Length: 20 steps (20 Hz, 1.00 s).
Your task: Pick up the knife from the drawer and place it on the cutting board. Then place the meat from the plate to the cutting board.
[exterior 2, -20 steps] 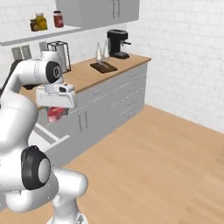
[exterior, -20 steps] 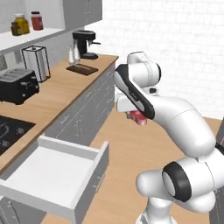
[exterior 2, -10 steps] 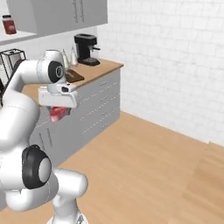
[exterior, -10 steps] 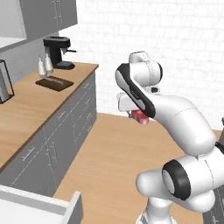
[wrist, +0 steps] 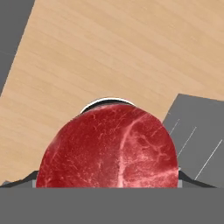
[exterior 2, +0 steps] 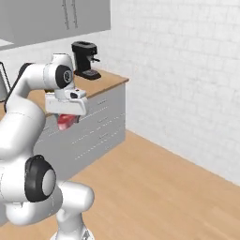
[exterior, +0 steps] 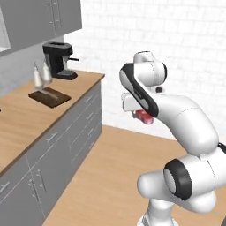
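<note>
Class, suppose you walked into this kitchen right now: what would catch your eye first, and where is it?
The red meat stands out most, gripped in the gripper and carried in the air over the wooden floor. Next, the dark cutting board on the wooden counter, with a knife lying on it, near the black coffee machine.

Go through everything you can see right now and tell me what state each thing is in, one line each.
Round slab of raw red meat: held between the gripper's fingers, in the air over the wooden floor.
Gripper: closed on the meat, away from the counter.
Dark brown rectangular wooden cutting board: flat on the counter, something slim lying on it.
Black coffee machine: upright at the counter's end.
Grey cabinet drawers: shut.
</note>
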{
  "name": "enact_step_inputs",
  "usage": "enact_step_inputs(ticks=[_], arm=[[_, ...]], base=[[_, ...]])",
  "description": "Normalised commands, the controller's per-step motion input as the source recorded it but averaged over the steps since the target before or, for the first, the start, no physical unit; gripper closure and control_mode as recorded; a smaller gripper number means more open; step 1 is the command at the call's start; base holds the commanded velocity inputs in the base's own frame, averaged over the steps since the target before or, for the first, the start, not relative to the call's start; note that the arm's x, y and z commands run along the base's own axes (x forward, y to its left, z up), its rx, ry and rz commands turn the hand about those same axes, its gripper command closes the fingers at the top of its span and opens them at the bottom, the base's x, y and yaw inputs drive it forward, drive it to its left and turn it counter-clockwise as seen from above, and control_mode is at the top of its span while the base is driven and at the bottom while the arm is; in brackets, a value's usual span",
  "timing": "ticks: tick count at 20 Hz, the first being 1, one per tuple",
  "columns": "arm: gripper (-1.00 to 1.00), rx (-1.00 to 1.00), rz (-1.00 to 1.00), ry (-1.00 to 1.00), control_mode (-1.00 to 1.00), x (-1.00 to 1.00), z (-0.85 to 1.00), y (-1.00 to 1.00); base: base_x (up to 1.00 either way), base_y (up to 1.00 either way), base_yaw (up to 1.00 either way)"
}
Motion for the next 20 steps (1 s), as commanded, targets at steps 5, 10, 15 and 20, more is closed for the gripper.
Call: enact_step_inputs(ticks=[5,10,15,20], arm=[[1.0,0.0,0.0,0.0,1.0,0.0,0.0,0.0],[1.0,0.0,0.0,0.0,1.0,0.0,0.0,0.0],[1.0,0.0,0.0,0.0,1.0,0.0,0.0,0.0],[1.0,0.0,0.0,0.0,1.0,0.0,0.0,0.0]], base=[[1.0,-0.17,0.44],[1.0,-0.05,0.49],[1.0,-0.16,0.43],[0.91,-0.36,0.2]])
